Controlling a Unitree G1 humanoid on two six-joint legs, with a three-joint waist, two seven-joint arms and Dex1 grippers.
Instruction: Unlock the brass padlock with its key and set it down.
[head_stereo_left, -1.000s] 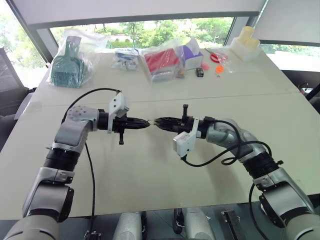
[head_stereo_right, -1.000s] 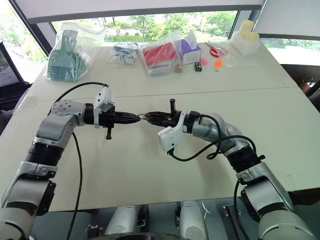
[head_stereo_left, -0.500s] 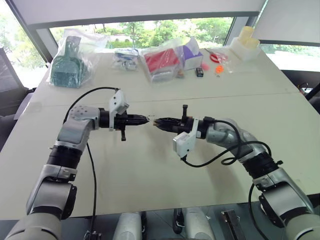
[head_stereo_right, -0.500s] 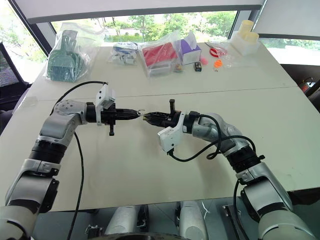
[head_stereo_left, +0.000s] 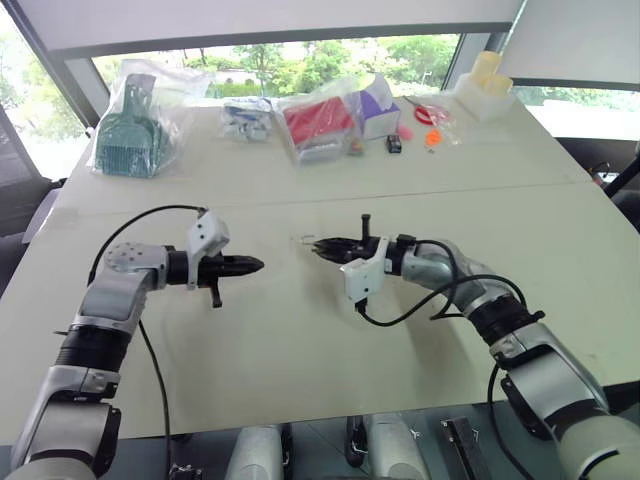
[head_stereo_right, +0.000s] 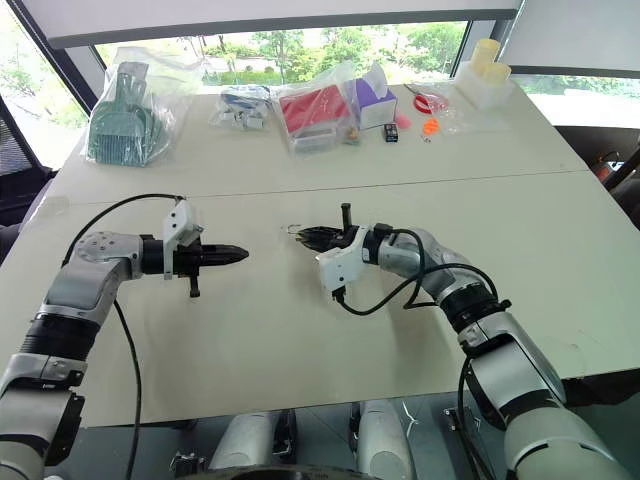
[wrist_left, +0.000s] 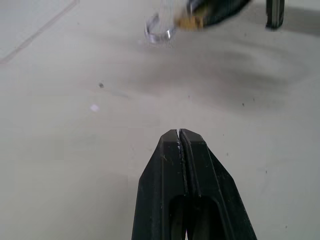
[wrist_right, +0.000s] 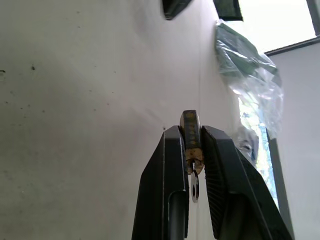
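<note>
Brass padlock is riding in the right gripper, held up over the middle of the table, not resting on it.

Table: the near half around both arms is carrying nothing; bagged clutter is sitting along the far edge, well apart from the work.

Left gripper: fingers are pressing flat together with nothing visible between them. It's pointing at the padlock across a clear gap.

Right gripper: jaws are pinching narrowly on the padlock's brass body, shackle end sticking out past the tips.

Shackle: the silvery loop is facing the left gripper. Too blurred to say whether it's sprung open or latched.

Key: the small silvery head with a hole is sitting tucked between the right fingers, just behind the brass body, so it's looking seated in the lock.

Judging step: the unlock part is looking finished or nearly so, and set-down is coming up. Next move is calling for spreading the right jaws now, with the padlock still above the table.
</note>
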